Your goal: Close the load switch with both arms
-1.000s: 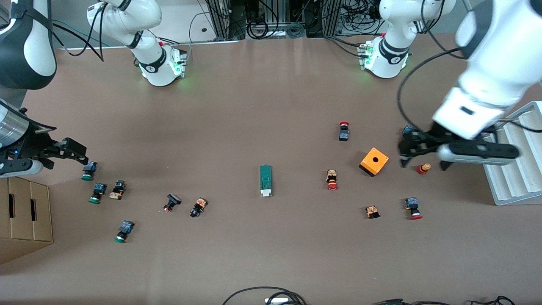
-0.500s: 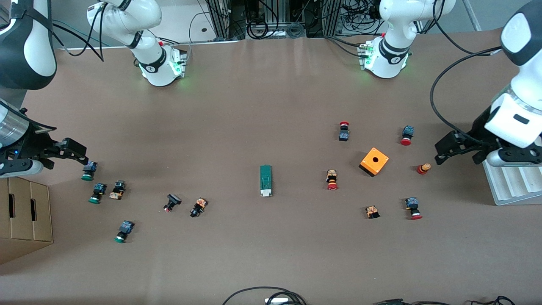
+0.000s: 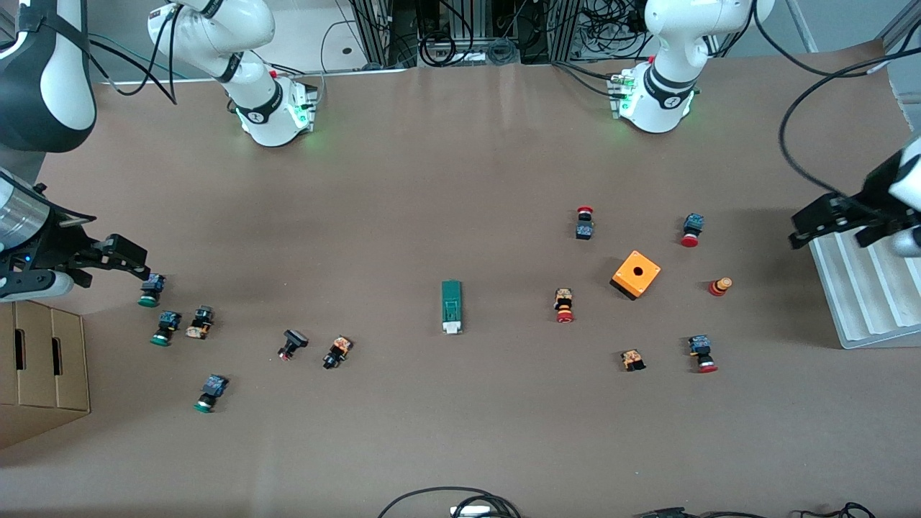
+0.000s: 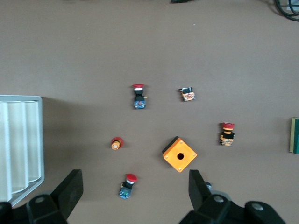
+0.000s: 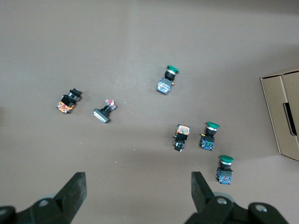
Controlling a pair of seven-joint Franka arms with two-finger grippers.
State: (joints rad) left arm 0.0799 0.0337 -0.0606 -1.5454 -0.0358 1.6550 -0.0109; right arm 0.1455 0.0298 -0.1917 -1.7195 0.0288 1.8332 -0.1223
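Evidently nothing is grasped yet: the load switch [image 3: 451, 307] lies alone mid-worktop, white handle end nearest the front camera. The left claw [image 3: 827, 225] is spread wide above the white ribbed tray [image 3: 863, 302]; the right claw [image 3: 115, 259], also spread, hangs beside the green-capped buttons [image 3: 151, 290]. Both should be brought in from either end, the body steadied before the handle is pushed.
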